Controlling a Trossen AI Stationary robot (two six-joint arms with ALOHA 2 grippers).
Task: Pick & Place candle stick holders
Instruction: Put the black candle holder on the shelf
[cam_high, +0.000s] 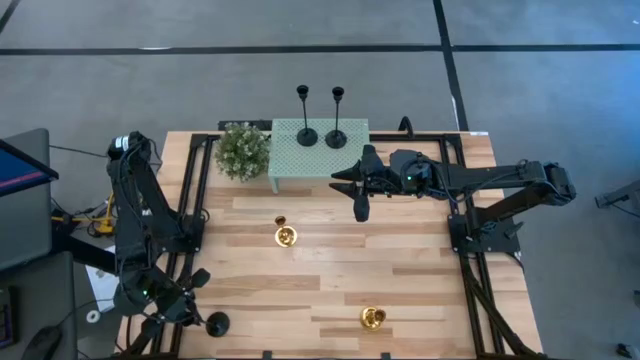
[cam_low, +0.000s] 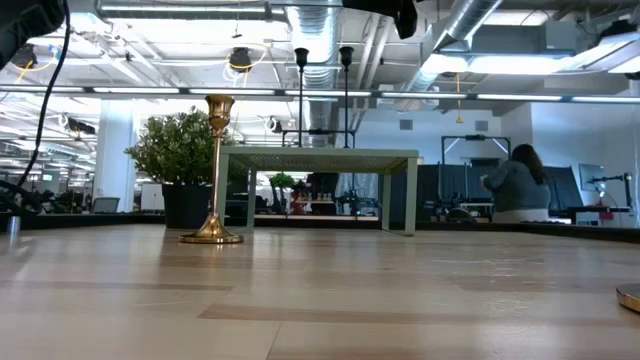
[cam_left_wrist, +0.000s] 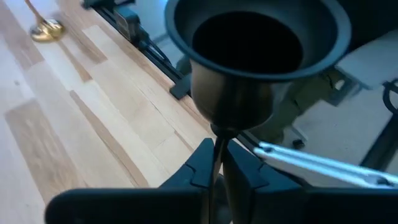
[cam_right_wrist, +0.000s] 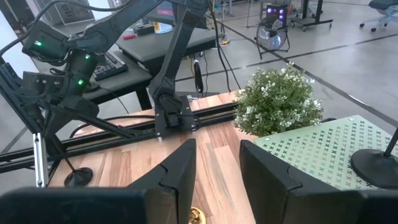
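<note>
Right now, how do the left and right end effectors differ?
The left end effector is shut on a black candle holder by its stem; the right end effector is open and empty. The left sits at the table's left edge; the right hangs near the green stand. Both are dark and two-fingered.

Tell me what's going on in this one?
Candle holders are being moved onto the green stand. Two black holders are already on it, beside the plant. The left gripper, at the table's near-left corner, is shut on the stem of a third black holder. The right gripper hangs open by the stand, holding nothing. Two gold holders wait on the table.
</note>
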